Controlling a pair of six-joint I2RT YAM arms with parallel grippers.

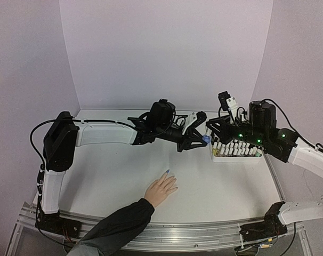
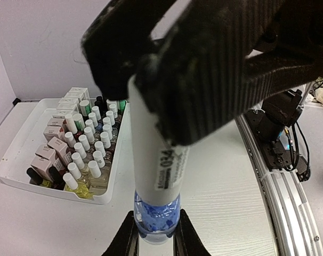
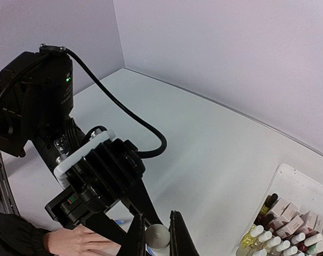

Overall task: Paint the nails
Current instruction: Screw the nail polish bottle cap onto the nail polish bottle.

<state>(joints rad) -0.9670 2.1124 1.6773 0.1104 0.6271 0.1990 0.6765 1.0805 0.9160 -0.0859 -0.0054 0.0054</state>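
A light-skinned hand (image 1: 161,190) with a dark sleeve lies flat on the table, front centre. One of the nails (image 1: 167,172) is blue; the others are too small to judge. Above the table by the tray, my left gripper (image 1: 202,140) is shut on a blue polish bottle (image 2: 156,220), its fingertips (image 2: 126,237) pressed to the glass. The bottle's long white cap (image 2: 153,154) points up into my right gripper (image 3: 157,241), which is shut on the cap's round top (image 3: 157,236). In the right wrist view the hand (image 3: 79,240) shows below the left gripper.
A white tray (image 1: 237,159) packed with several white-capped polish bottles and small boxes stands at the right, its rim (image 2: 12,160) close beside the held bottle. An aluminium rail (image 2: 289,202) runs along the table's near edge. Purple walls close off the back and sides.
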